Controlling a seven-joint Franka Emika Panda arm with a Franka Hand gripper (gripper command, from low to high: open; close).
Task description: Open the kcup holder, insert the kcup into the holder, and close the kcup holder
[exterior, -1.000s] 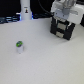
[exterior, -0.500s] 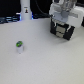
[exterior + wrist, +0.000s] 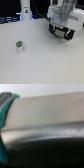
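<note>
The kcup stood upright on the white desk, toward the exterior view's left; the claw hung near the desk's far edge, well apart; whether it was open I could not tell; the wrist view was a blur.

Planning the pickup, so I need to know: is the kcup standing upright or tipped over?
Upright: the kcup stands on the white table, green top facing up, white body below.

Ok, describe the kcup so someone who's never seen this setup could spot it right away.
Start from the wide white table in the exterior view. Toward that view's left, well apart from the gripper, one small pod stands alone. That is the kcup: a white cup with a bright green top, the table's only green thing.
</note>
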